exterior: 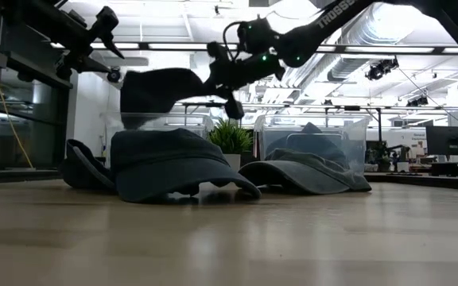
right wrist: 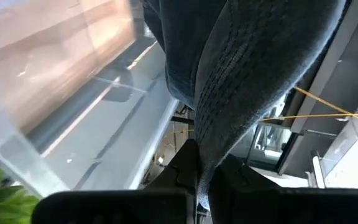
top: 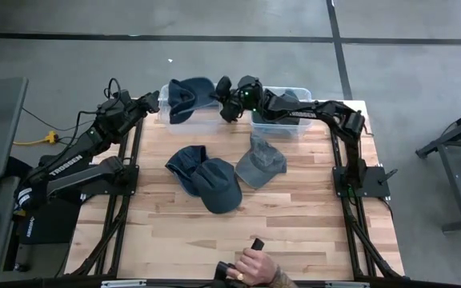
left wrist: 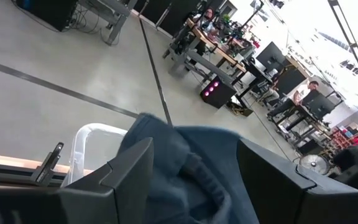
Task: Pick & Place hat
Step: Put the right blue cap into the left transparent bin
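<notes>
A dark blue hat (top: 189,94) hangs in the air over the left clear bin (top: 165,108) at the table's far edge; it also shows in the low view (exterior: 161,91). My right gripper (top: 226,102) reaches across from the right and is shut on it. My left gripper (top: 149,102) is open beside the bin's left side. In its wrist view the hat (left wrist: 191,168) shows between and beyond its fingers, and no touch shows. Three more caps lie mid-table, resting on their rims: dark blue (top: 185,164), blue (top: 219,186) and grey (top: 260,162). My right gripper pinches the hat's edge on the side toward the table's right (right wrist: 211,146) between its two shut fingers. The fingers come about level from the table's right. The hat is lifted clear and reaches away from the fingers over the left bin.
A second clear bin (top: 256,120) with a grey hat (top: 293,99) inside stands at the far right, under my right arm. A person's hand (top: 256,264) holds a black thing at the table's near edge. Bare wood lies between the caps and the near edge.
</notes>
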`<state>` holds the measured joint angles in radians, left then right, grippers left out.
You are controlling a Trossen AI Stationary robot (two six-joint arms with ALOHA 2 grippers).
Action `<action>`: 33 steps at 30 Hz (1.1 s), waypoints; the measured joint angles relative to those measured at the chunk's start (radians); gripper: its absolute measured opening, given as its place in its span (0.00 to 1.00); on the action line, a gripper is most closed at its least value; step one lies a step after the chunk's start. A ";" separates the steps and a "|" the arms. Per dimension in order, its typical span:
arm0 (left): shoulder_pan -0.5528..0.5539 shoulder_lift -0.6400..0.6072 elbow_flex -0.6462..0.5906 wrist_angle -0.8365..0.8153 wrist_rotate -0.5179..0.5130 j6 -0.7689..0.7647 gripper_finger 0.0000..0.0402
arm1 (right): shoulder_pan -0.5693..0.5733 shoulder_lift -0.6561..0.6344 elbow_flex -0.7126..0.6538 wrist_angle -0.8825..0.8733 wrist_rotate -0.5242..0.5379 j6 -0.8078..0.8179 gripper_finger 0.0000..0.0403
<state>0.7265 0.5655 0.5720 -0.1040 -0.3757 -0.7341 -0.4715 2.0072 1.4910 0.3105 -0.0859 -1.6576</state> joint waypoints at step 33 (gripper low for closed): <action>0.000 0.000 0.001 -0.003 0.001 0.004 0.56 | -0.032 0.014 0.000 0.014 0.057 0.202 0.39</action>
<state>0.7265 0.5655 0.5732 -0.1066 -0.3750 -0.7303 -0.5030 2.0216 1.4914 0.3243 -0.0287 -1.4557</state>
